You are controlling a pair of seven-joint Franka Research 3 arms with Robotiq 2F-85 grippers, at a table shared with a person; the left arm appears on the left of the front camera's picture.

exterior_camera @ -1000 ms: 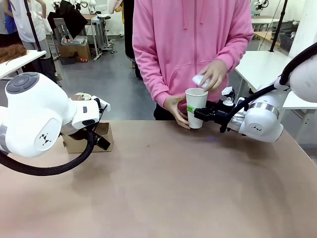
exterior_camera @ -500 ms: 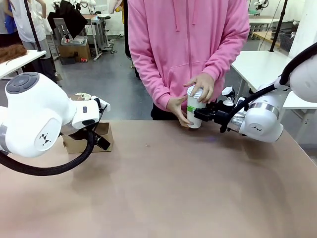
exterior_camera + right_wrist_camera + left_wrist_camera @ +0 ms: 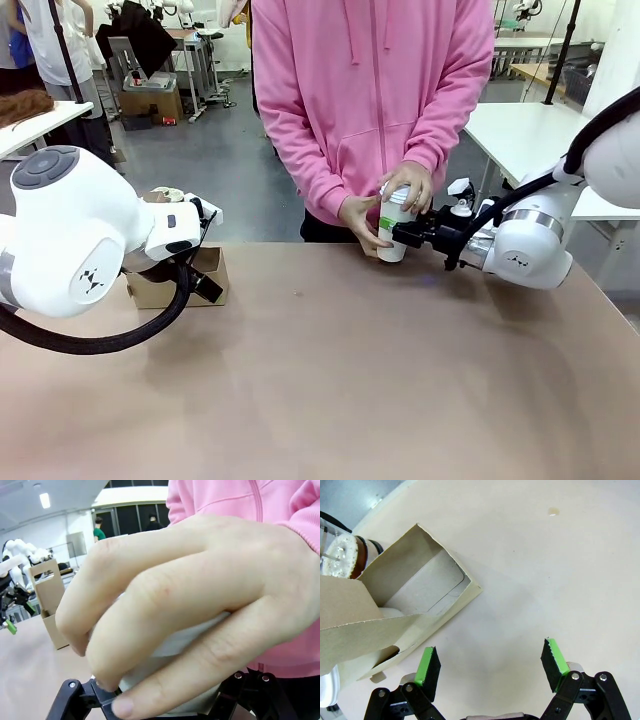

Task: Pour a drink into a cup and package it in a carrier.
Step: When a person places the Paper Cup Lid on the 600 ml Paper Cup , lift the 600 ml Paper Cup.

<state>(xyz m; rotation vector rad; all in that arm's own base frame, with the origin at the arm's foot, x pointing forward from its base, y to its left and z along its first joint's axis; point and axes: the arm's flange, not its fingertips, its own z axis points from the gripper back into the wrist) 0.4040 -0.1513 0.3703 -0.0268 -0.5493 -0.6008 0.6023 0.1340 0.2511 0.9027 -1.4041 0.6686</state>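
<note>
The person's hand [image 3: 410, 183] has dropped, pressing a lid [image 3: 393, 197] onto the cup [image 3: 392, 248]. The right gripper [image 3: 397, 228], clamped on the cup, should hold steady; the left gripper [image 3: 490, 662] gapes wide, empty.

A tan table [image 3: 330, 380] was seen across the foreground, and a small dark speck [image 3: 296, 293] was noted on its top, left of the middle. At the table's far edge a person in a pink hooded top [image 3: 380, 90] was seen standing. Beyond the table to the right a white side table [image 3: 520, 130] was placed, and a black pole [image 3: 562, 50] was seen slanting above it. Beyond the table to the left, a cardboard box [image 3: 152, 103] was set on a grey floor [image 3: 220, 170], with black cloth [image 3: 140, 35] draped above the box.
</note>
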